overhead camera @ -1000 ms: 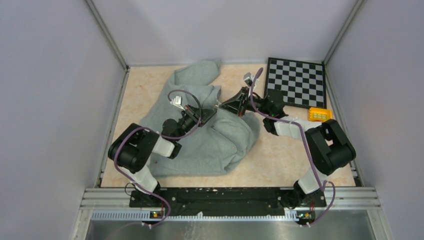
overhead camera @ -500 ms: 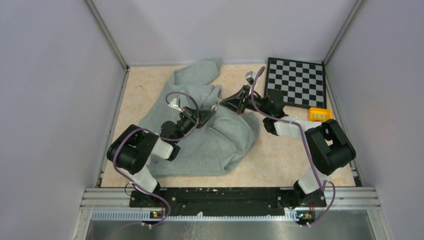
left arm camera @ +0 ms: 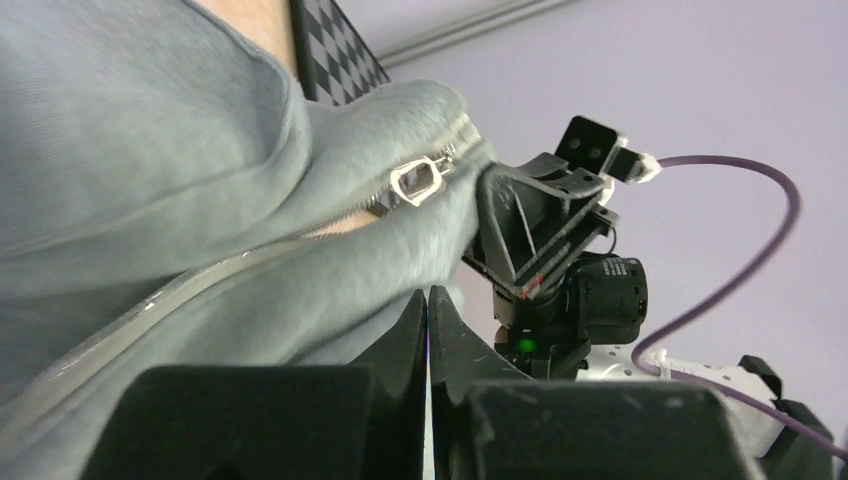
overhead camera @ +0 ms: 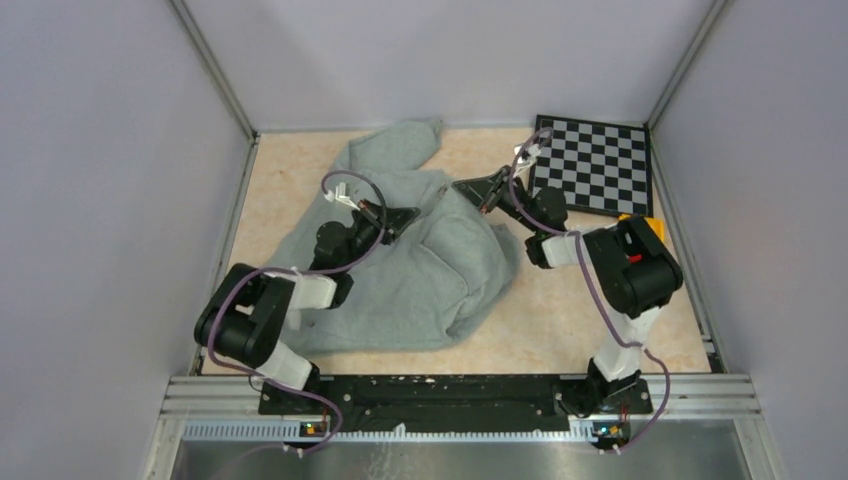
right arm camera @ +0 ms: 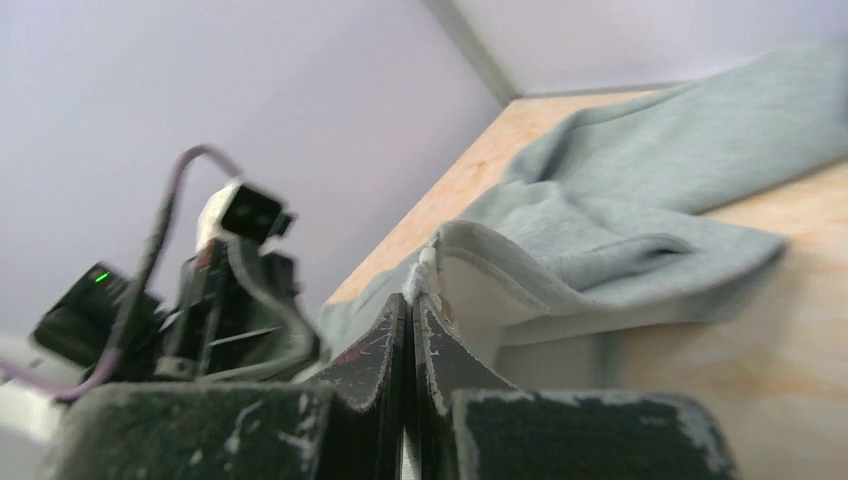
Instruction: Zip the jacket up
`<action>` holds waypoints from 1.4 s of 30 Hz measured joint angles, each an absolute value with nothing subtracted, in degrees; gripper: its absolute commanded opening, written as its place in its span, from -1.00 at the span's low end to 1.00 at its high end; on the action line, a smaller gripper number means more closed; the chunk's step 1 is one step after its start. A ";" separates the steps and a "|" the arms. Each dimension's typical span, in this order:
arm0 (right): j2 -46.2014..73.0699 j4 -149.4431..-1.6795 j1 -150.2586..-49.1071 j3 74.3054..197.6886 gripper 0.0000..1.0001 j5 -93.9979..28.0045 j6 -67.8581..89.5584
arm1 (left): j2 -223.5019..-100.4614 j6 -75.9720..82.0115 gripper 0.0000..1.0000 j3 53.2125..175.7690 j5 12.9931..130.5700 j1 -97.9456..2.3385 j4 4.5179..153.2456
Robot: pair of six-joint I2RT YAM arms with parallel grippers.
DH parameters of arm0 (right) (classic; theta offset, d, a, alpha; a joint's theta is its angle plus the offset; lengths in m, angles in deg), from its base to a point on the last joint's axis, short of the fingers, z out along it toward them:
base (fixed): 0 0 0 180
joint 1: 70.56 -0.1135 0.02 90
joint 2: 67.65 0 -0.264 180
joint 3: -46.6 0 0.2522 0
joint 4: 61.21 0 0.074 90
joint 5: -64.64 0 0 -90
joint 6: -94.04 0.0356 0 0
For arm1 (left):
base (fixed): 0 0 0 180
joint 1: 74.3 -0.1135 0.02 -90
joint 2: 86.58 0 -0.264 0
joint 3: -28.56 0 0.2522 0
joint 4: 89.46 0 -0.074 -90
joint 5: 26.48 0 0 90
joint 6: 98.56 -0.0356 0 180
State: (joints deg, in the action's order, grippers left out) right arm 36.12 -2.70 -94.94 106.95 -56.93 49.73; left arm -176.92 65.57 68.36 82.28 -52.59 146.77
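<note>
The left gripper (overhead camera: 413,212) is well to the left of the checkerboard (overhead camera: 595,165), high over the front of the jacket (overhead camera: 420,285). In the left wrist view its two fingers are pressed together with no gap, and the tips are closed on nothing, in front of the fleece.

The jacket is light grey and lies crumpled on the table (overhead camera: 560,315), to the left of the checkerboard and a little nearer to the arm bases. One sleeve reaches toward the far wall. The front is open. One front edge is lifted off the table and hangs between the two grippers.

The metal zipper pull (left arm camera: 420,181) sits high on this lifted edge, on the end that is closer to the checkerboard. It shows only in the left wrist view, just beside the fingers of the other arm.

The right gripper (overhead camera: 460,185) is just left of the checkerboard, near its nearer left corner. In the right wrist view its fingers are squeezed together and pinch the rolled hem of the jacket edge, which stands up from the tips.

The checkerboard lies flat in the far right corner of the table. A yellow object (overhead camera: 652,221) lies at its near right corner, and the right arm partly hides it.
</note>
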 measured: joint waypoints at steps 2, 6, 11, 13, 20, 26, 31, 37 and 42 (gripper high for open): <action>39.35 1.46 -92.12 106.91 -1.00 -54.50 52.31 | -174.08 62.29 -1.00 69.46 82.31 -53.64 141.20; 45.26 6.20 -88.03 107.56 -1.00 -51.97 56.28 | -174.23 57.81 -1.00 71.31 84.43 -55.63 133.25; 51.35 8.08 -87.64 111.48 -1.00 -56.08 59.61 | -184.18 56.34 -0.32 78.16 94.96 -56.96 132.50; 52.77 8.58 -87.66 112.72 -1.00 -60.03 60.46 | -186.19 56.10 -0.12 80.43 98.22 -56.74 133.16; 52.38 9.41 -87.92 114.05 -1.00 -74.72 60.85 | -184.48 51.54 0.05 83.49 104.51 -56.28 133.25; 43.62 9.74 -90.39 113.27 -1.00 -85.76 58.84 | -183.81 62.68 0.11 78.79 108.16 -57.42 148.00; 38.33 11.21 -92.80 113.27 -1.00 -91.59 57.16 | -183.81 73.37 0.13 71.97 108.29 -57.77 157.75; 37.91 11.01 -93.69 113.27 -1.00 -93.34 56.98 | -184.61 79.16 0.22 70.09 108.67 -57.77 160.83; 37.76 10.86 -94.15 113.29 -1.00 -92.88 55.98 | -184.55 80.06 0.40 69.19 108.56 -57.70 162.05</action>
